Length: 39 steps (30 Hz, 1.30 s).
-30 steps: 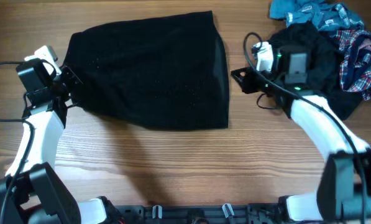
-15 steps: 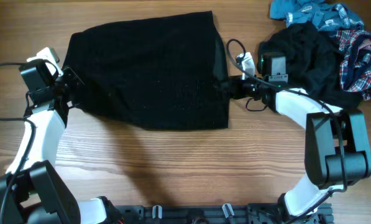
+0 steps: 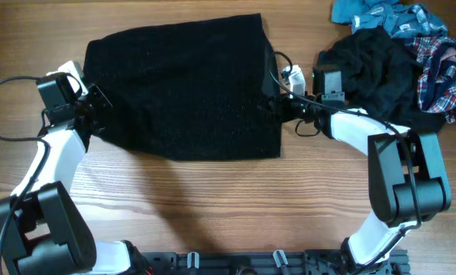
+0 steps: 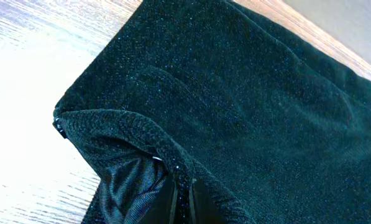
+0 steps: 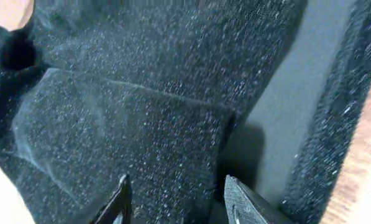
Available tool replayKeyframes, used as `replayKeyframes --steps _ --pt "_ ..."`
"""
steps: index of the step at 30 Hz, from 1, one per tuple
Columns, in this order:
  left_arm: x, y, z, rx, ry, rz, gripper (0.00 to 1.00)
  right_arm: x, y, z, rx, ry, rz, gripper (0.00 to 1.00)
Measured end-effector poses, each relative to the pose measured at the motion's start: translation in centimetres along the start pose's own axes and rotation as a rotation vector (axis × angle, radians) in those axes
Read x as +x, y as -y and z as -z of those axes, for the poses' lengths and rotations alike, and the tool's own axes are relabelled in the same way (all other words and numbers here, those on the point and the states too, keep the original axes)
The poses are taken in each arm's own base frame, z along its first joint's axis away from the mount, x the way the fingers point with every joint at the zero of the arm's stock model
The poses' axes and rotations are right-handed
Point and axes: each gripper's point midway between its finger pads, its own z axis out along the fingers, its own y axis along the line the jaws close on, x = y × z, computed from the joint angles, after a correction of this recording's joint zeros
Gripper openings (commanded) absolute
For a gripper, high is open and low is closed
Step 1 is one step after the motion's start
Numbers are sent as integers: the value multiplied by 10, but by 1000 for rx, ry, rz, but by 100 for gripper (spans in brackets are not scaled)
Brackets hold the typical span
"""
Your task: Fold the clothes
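While clamping the left gripper [image 4: 181, 198] tight on the left edge of the black garment [image 3: 185, 88], poising the right gripper [image 5: 178, 198] at its right edge, jaws parted, clasping nothing.

Overhead looks straight down, whole table [image 3: 212, 198]; both wrist views close on black garment [image 3: 182, 84].

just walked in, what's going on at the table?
Both arms are on the large black garment, which is spread out on the table. The left pincer is shut on its left edge. The right pincer is at the right edge with its jaws open over the fabric, not clamped. A black piece, a teal one and a plaid one lie bunched at the far right, untouched.
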Motion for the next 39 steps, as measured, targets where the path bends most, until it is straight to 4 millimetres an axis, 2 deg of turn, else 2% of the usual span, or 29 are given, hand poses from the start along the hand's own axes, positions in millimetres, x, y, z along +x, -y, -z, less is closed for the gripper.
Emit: replayKeyframes --steps 5,11,13,19,21,28,30,33,35,39 --pt "0 0 0 0 0 0 4 -5 4 -4 4 27 -2 48" --pt "0 0 0 0 0 0 4 12 9 -20 1 -12 -37 47" --pt "0 0 0 0 0 0 4 11 7 -22 -5 -9 -32 40" --pt "0 0 0 0 0 0 4 4 5 -23 -12 18 -30 7" --pt "0 0 0 0 -1 0 4 2 4 -23 -15 25 -40 4" --pt "3 -1 0 -4 -12 3 4 3 0 -21 -52 6 -70 4" --pt "4 -1 0 -4 -14 3 4 -2 0 -16 -51 4 -81 4" --pt "4 -1 0 -4 -15 4 4 -20 -5 0 -47 22 -85 4" --pt "4 -1 0 -4 -15 7 4 -43 -11 21 -37 50 -76 4" --pt "5 -2 0 -6 -21 13 4 -68 -9 56 1 99 -60 4"
